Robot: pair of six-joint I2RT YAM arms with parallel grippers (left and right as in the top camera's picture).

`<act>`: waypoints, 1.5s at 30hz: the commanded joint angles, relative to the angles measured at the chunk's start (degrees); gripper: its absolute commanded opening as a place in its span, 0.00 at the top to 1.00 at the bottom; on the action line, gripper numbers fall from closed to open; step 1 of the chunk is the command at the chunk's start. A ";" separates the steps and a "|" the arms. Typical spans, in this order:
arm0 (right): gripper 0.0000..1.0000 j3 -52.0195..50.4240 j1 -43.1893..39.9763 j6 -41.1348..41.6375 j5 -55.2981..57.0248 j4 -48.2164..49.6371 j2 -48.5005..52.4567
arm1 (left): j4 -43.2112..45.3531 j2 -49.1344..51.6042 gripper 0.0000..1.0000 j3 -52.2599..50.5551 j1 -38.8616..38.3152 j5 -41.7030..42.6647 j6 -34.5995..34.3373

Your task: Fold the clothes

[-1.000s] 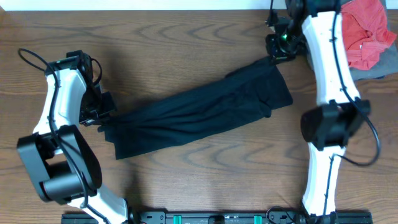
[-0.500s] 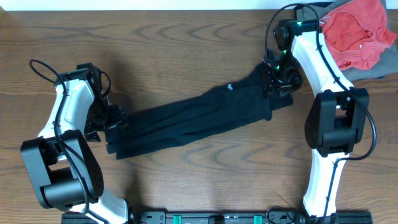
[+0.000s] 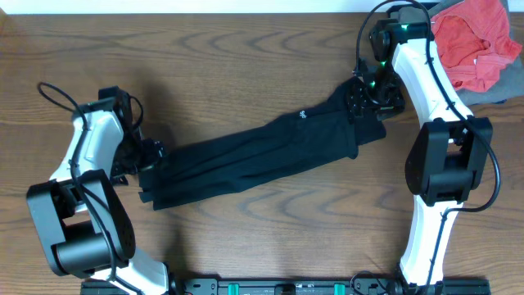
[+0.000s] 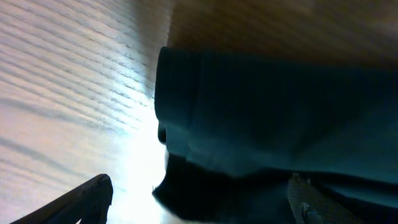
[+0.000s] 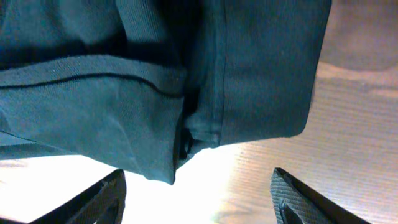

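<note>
A black garment [image 3: 262, 152] lies flat on the wooden table as a long narrow band, running diagonally from lower left to upper right. My left gripper [image 3: 147, 157] stands open at its lower left end. In the left wrist view the cloth's end [image 4: 280, 112] lies between the spread fingertips [image 4: 87, 199], ungripped. My right gripper [image 3: 370, 92] is open over the upper right end. In the right wrist view the garment's hem [image 5: 124, 93] sits just beyond the open gripper [image 5: 199, 202], with bare table between the fingers [image 5: 305, 199].
A crumpled red cloth [image 3: 475, 41] lies on a grey cloth [image 3: 491, 97] at the back right corner, close behind the right arm. A black cable [image 3: 49, 90] loops beside the left arm. The table's far edge [image 3: 205, 11] runs along the top.
Both grippers held the garment's ends shut a second ago and have opened, letting go. The right end came down, leaving the garment narrower; the left gripper shifted slightly right.
</note>
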 commanded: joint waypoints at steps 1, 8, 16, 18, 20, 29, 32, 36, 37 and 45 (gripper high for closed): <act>0.27 1.16 -0.22 -1.40 -0.50 0.76 -0.79 | 2.23 0.02 0.09 -4.24 0.20 -0.02 1.18; 0.27 1.16 -0.22 -1.38 -0.50 1.97 -0.79 | 9.62 0.02 0.15 -10.99 0.15 1.51 -0.52; 0.42 1.16 -0.20 -1.36 -4.11 1.99 -0.79 | 19.56 0.02 0.80 -17.22 0.15 7.39 -2.05; 0.44 1.16 -0.20 -1.33 -4.85 2.03 -0.79 | 19.82 -0.02 0.94 -17.18 0.20 7.19 -2.01; 0.46 1.16 -0.20 -0.83 -4.85 1.90 -0.79 | 18.75 -0.13 0.94 -15.89 1.01 7.23 -2.05; 0.48 1.16 -0.04 -0.48 -7.02 1.44 -0.79 | 1.18 -3.17 0.94 0.94 7.96 6.80 2.64; 0.47 1.16 -0.04 -0.48 -7.15 1.46 -0.79 | -1.14 -4.48 0.94 4.59 7.39 6.78 3.61; 0.44 1.16 -0.04 -0.48 -7.15 1.46 -0.79 | -1.60 -5.95 0.94 5.97 2.97 6.82 3.58; 0.44 1.16 -0.04 -0.48 -7.15 1.46 -0.79 | -1.62 -6.01 0.94 5.97 1.38 6.88 3.56; 0.41 1.16 -0.04 -0.46 -7.15 1.49 -0.79 | 2.89 -5.99 0.94 5.97 -15.50 7.45 -1.36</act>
